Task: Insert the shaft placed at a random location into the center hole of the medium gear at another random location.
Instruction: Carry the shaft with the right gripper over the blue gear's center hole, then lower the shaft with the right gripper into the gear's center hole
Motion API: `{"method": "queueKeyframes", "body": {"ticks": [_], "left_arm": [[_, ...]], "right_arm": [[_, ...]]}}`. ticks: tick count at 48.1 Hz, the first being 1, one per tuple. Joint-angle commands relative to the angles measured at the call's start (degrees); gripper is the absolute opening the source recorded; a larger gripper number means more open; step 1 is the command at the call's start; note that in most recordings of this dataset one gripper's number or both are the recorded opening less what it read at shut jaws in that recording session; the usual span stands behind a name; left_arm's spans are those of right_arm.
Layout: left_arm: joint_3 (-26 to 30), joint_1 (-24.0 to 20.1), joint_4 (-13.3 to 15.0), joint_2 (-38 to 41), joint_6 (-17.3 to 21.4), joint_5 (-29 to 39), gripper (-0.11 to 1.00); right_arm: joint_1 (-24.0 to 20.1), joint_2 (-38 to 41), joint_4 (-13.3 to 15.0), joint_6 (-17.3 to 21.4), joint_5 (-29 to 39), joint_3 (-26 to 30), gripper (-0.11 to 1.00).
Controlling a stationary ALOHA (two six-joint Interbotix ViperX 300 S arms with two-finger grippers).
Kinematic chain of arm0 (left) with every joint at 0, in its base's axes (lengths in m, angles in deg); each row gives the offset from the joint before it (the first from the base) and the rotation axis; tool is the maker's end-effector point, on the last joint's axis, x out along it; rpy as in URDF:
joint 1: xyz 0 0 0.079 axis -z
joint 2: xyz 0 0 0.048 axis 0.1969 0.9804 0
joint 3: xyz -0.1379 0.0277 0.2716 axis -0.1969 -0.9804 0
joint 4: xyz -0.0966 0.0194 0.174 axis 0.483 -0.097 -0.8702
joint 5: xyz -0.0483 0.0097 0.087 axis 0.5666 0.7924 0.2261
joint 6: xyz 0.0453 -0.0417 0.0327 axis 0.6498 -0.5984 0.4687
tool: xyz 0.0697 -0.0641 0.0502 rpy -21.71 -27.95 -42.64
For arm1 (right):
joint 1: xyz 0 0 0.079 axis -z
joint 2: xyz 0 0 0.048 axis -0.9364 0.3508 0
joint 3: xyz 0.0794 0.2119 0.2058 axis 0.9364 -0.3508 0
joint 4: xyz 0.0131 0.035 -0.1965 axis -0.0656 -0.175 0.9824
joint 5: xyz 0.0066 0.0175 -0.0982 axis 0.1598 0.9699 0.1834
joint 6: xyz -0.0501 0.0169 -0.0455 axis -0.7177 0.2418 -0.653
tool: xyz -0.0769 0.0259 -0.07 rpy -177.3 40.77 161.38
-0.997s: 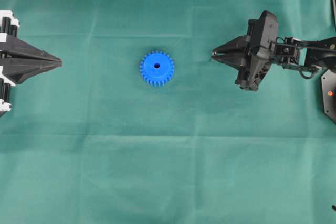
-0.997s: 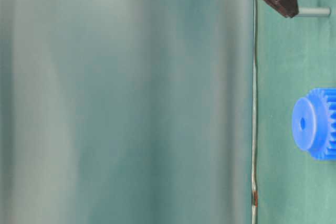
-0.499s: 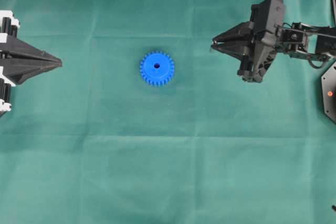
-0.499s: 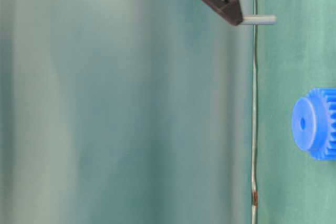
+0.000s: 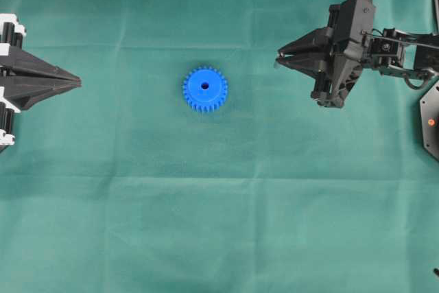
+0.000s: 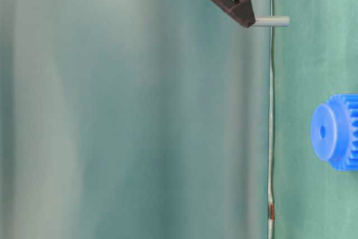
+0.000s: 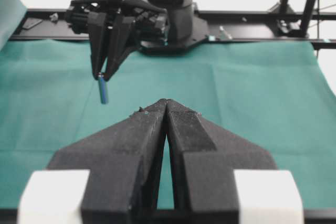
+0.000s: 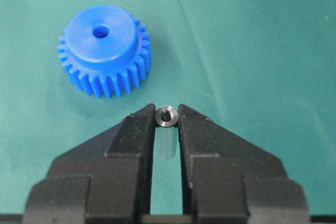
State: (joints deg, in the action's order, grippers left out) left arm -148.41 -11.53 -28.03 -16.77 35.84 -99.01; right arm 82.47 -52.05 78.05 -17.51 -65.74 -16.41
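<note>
green cloth (image 5: pixel 219 224) covers the whole work surface, lightly creased, with a black frame rail (image 7: pixel 252 17) running behind it in the left wrist view. medium gear (image 5: pixel 205 89) lies flat on the cloth a little left of centre in the overhead view, hub side up, center hole (image 5: pixel 205 86) open and dark; nothing touches it. in the table-level view the gear (image 6: pixel 336 132) sits at the right edge, the picture being turned on its side. right gripper (image 5: pixel 280 64) is at the upper right of the overhead view, well apart from the gear, tips pointing toward it. its jaws are clamped on the shaft (image 8: pixel 166 136), which stands between the two fingertips (image 8: pixel 137 129) with its hollow end face showing. in the left wrist view the shaft (image 7: pixel 103 89) hangs below the right gripper (image 7: pixel 103 75), roughly upright and clear of the cloth. table-level view shows the same: shaft (image 6: pixel 271 21) sticking out past the dark tip. left gripper (image 5: pixel 77 83) rests at the left edge of the overhead view, jaws pressed together and holding nothing (image 7: pixel 166 109), pointing toward the gear but far from it.
</note>
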Motion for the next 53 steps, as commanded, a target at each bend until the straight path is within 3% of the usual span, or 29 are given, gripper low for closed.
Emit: {"method": "queueKeyframes", "body": {"ticks": [1,37,53], "left_arm": [[1.23,-0.09,-0.09,0.18,-0.09,-0.18,0.00],[1.14,0.00,-0.09,0.26,-0.09,-0.09,0.00],[1.23,0.00,-0.09,0.26,-0.09,0.44,0.00]], "right_arm": [[-0.79,0.35,0.09,0.26,-0.53,2.20,0.14],[-5.19,17.67,0.09,0.00,-0.70,20.83,0.14],[-6.06,20.65,0.09,0.18,-0.53,23.29,0.14]]}}
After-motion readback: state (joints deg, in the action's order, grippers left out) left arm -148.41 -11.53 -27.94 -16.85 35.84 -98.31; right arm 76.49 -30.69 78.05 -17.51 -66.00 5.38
